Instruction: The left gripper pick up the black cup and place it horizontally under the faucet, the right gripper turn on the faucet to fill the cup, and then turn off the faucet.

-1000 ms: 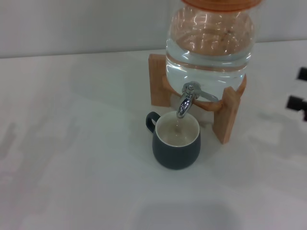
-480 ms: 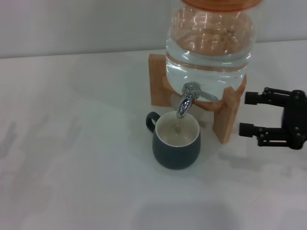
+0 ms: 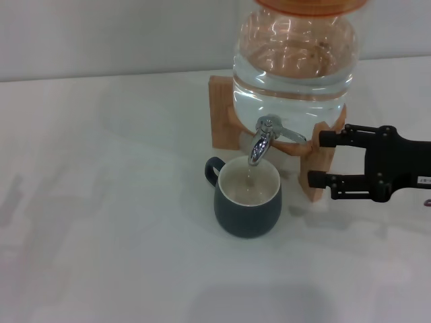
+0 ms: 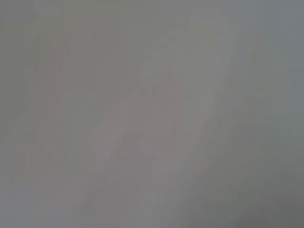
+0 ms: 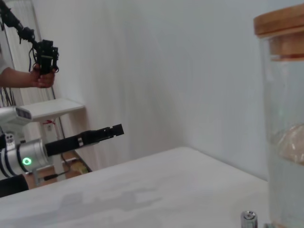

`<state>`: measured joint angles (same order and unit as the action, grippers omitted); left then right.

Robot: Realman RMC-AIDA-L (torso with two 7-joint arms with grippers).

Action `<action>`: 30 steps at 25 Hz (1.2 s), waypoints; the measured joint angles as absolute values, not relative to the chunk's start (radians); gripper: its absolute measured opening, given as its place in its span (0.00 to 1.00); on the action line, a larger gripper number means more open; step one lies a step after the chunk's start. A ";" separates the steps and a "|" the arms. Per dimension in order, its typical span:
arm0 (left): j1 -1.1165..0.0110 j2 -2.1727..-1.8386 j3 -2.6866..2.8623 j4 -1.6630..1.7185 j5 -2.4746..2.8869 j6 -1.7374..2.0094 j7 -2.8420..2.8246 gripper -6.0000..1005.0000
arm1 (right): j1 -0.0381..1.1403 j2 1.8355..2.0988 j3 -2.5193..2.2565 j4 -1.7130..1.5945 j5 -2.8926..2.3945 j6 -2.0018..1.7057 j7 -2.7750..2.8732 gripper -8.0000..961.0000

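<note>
- Cup first: the black cup (image 3: 247, 200) stands upright on the white table (image 3: 101, 202), nearest the robot, its loop handle pointing toward the robot's left and its cream inside open to view
- Directly above its mouth hangs the down-curved spout of the faucet (image 3: 264, 138), with no water running from the spout into the cup
- Just to the right of the cup, the right gripper (image 3: 316, 159) reaches in sideways from the right edge, its two black fingers spread apart and holding nothing, their tips in front of the wooden stand (image 3: 322, 158) and close beside the faucet lever
- Behind the faucet sits the clear glass jar (image 3: 294, 64) of water on that stand
- Farthest off, seen from the right wrist, the left gripper (image 5: 113, 130) hangs well away from the table; whether its fingers are apart or together cannot be told
</note>
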<state>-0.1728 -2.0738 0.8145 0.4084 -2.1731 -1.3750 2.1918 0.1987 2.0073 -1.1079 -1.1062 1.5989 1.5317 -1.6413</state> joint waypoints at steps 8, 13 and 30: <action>-0.170 -2.074 0.815 0.407 -2.171 -1.377 2.189 0.68 | 0.203 2.008 -1.145 -1.120 1.592 1.497 -1.616 0.84; -0.170 -2.074 0.814 0.406 -2.169 -1.378 2.189 0.68 | 0.204 2.008 -1.166 -1.131 1.596 1.500 -1.610 0.84; -0.167 -2.070 0.815 0.402 -2.167 -1.378 2.192 0.68 | 0.201 2.008 -1.244 -1.179 1.606 1.509 -1.592 0.84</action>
